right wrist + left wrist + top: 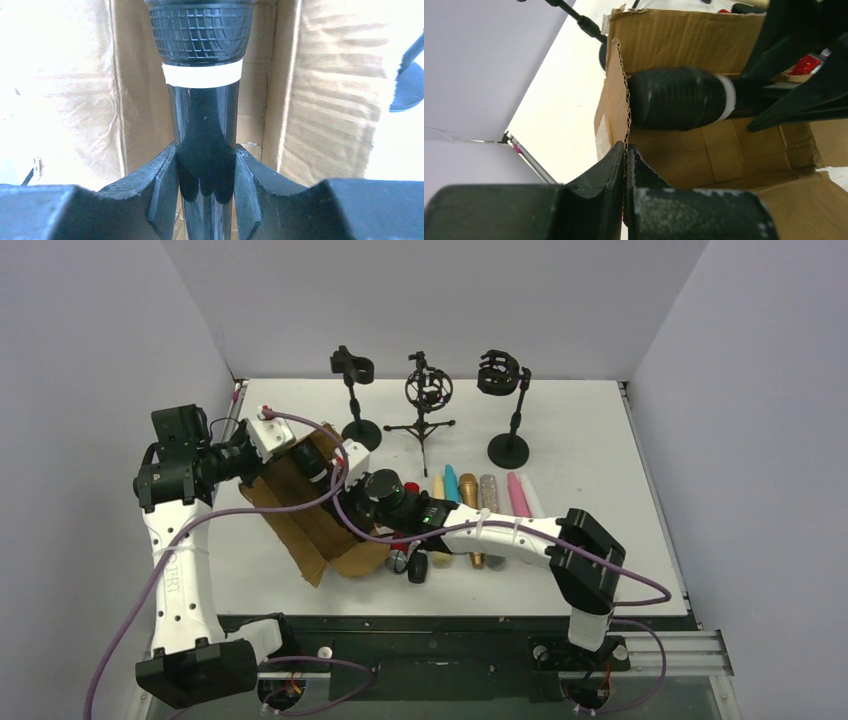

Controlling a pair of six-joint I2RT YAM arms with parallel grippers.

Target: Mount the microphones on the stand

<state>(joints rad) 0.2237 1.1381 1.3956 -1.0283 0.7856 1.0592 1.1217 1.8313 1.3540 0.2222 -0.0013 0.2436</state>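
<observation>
My right gripper [343, 478] reaches into a tilted cardboard box [300, 525] and is shut on the handle of a black microphone [202, 40] with a white band; the head points deeper into the box. The same microphone [679, 97] lies across the box in the left wrist view. My left gripper [626, 150] is shut on the box's side wall [616, 95] and shows in the top view [275, 435]. Cream [438, 485], teal [451, 482], gold [470, 490], silver [489, 490], pink [517, 492] and white [532, 498] microphones lie in a row. A red one [806, 64] is partly hidden.
Three black stands are at the back: a clip stand [352, 365], a tripod with a ring mount [428, 390] and a shock-mount stand [500, 373] with a round base [508, 450]. Another black microphone [417, 568] lies under my right arm near the front edge.
</observation>
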